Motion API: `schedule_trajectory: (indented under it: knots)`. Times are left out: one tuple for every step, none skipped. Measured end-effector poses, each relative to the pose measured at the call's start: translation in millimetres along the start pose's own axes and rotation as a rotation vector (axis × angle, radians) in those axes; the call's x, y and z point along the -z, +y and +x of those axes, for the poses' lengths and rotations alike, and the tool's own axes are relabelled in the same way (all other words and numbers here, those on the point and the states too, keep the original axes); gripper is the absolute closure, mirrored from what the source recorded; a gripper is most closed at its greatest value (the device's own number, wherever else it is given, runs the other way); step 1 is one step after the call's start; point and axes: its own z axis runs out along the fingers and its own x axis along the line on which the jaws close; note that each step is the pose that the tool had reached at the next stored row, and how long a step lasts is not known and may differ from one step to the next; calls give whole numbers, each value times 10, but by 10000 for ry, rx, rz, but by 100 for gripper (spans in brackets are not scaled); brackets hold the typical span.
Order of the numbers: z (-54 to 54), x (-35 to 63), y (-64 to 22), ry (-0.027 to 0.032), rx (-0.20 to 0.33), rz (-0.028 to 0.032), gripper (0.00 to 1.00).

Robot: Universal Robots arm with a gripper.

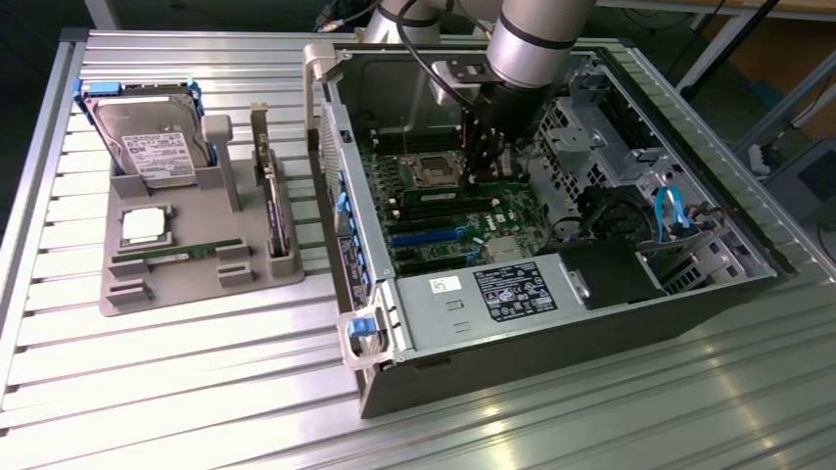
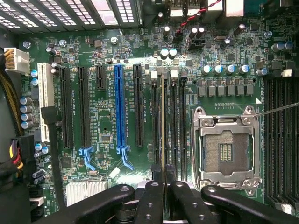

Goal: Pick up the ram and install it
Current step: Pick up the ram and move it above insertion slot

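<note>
In the wrist view the ram (image 2: 163,116) appears edge-on as a thin gold-green line. It runs along one of the black memory slots (image 2: 173,126) beside the empty processor socket (image 2: 227,151). My gripper (image 2: 163,181) is shut on the ram's near end, with one black finger (image 2: 152,198) on each side of it. I cannot tell whether the stick is seated in the slot or just above it. In the exterior view the gripper (image 1: 488,162) reaches down inside the open computer case (image 1: 379,323), over the motherboard (image 1: 432,230) next to the socket.
A grey tray (image 1: 196,284) at the exterior view's left holds a hard drive (image 1: 155,142), a silver processor (image 1: 144,225), a green stick (image 1: 176,253) and an upright expansion card (image 1: 272,211). The power supply (image 1: 510,284) and blue cables (image 1: 669,211) lie clear of the arm.
</note>
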Motion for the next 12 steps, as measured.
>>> schedule_trajectory:
  knots:
    - [0, 1, 0, 1, 0, 0, 88]
    - [0, 0, 0, 1, 0, 0, 88]
    - [1, 1, 0, 1, 0, 0, 88]
    - [1, 1, 0, -2, 0, -1, 88]
    - [2, 1, 0, -10, 1, -1, 88]
    - [3, 0, 0, -17, 17, 0, 88]
    - [3, 1, 0, -18, 38, 0, 88]
    - [4, 1, 0, -19, 59, 1, 88]
    - [6, 0, 0, -21, 82, 1, 88]
    - [8, 1, 0, -21, 89, 1, 88]
    - [8, 0, 0, -21, 90, 1, 88]
    - [8, 0, 0, -22, 90, 2, 88]
